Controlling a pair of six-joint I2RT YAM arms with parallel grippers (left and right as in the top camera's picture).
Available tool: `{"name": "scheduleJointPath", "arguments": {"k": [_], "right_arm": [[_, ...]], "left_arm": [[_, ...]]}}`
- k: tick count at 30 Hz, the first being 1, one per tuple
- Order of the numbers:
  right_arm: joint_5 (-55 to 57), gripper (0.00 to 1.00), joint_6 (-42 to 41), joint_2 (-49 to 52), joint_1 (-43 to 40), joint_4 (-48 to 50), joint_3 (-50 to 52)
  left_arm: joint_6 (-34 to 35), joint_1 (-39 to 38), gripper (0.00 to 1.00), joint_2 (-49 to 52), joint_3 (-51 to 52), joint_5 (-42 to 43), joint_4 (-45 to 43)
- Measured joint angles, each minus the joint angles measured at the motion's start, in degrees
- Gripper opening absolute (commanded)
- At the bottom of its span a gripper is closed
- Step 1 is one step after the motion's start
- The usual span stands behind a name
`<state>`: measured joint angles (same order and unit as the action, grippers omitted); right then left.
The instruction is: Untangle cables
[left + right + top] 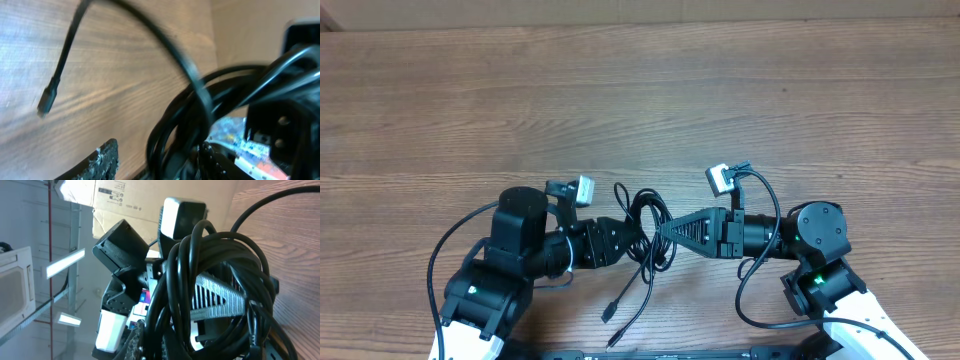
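Here, thin black cables (648, 228), tangled.

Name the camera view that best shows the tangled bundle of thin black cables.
Overhead: the whole tangled bundle of thin black cables shows there, loops and trailing loose ends alike. The right wrist view crops it to sharp close-up loops. The left wrist view gives blurred loops and one plug end.

I could read nothing for certain. In my right wrist's view, a cardboard box (117, 202) at the upper left carried a printed label (111, 191) and a row of small dark marks (131, 207), all too small to make out. Lower down, a coloured patch (144, 299) was only a blur.
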<state>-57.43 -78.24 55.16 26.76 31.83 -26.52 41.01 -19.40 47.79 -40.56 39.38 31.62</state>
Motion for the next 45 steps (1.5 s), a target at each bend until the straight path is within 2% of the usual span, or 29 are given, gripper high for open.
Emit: {"name": "scheduleJointPath", "arguments": {"k": [4, 6, 11, 14, 15, 16, 22, 26, 31, 34, 38, 45], "right_arm": [[0.0, 0.04, -0.59, 0.0, 0.0, 0.0, 0.0], [0.0, 0.04, -0.76, 0.0, 0.0, 0.04, 0.0], [0.11, 0.04, -1.09, -0.02, 0.0, 0.11, 0.0], [0.85, 0.04, -1.31, 0.28, 0.0, -0.11, 0.0], [0.85, 0.05, -1.29, 0.37, -0.02, -0.17, 0.0], [0.87, 0.05, -1.29, 0.52, 0.0, -0.37, 0.0], [0.98, 0.21, 0.87, 0.76, 0.0, -0.81, 0.0], [0.83, 0.34, 9.49, 0.5, 0.0, -6.82, -0.17], [2.36, 0.38, 22.62, 0.39, 0.0, -21.24, -0.39], [4.63, 0.41, 27.52, 0.39, 0.0, -27.39, -0.39], [6.62, 0.49, 34.4, 0.39, 0.0, -30.62, -0.39], [7.89, 0.5, 42.45, 0.39, 1.64, -31.01, -0.39]], "left_arm": [[1.4, -0.48, 0.51, 0.72, 0.2, 0.02, -5.01], [1.97, -1.46, 0.46, 1.68, 0.2, 0.07, -6.69], [2.64, -4.9, 0.25, 6.36, 0.28, -0.02, -9.33], [2.29, -6.58, 0.06, 9.2, 0.37, 0.72, -10.6], [2.4, -6.86, 0.04, 9.66, 0.37, 0.79, -10.71], [2.47, -6.88, 0.04, 10.16, 0.37, 1.14, -10.88], [2.54, -5.2, 0.04, 11.06, 0.42, 1.03, -10.99], [3.76, -1.46, 0.04, 11.06, 0.59, 0.87, -9.86], [9.51, 4.11, 0.04, 11.13, 0.76, 0.66, -1.6], [13.49, 6.82, 0.05, 11.13, 0.9, 0.48, 3.87], [18.34, 8.81, 0.1, 11.17, 0.9, 0.61, 7.43], [22.53, 9.01, 0.09, 11.17, 0.92, 2.91, 7.43]]}}
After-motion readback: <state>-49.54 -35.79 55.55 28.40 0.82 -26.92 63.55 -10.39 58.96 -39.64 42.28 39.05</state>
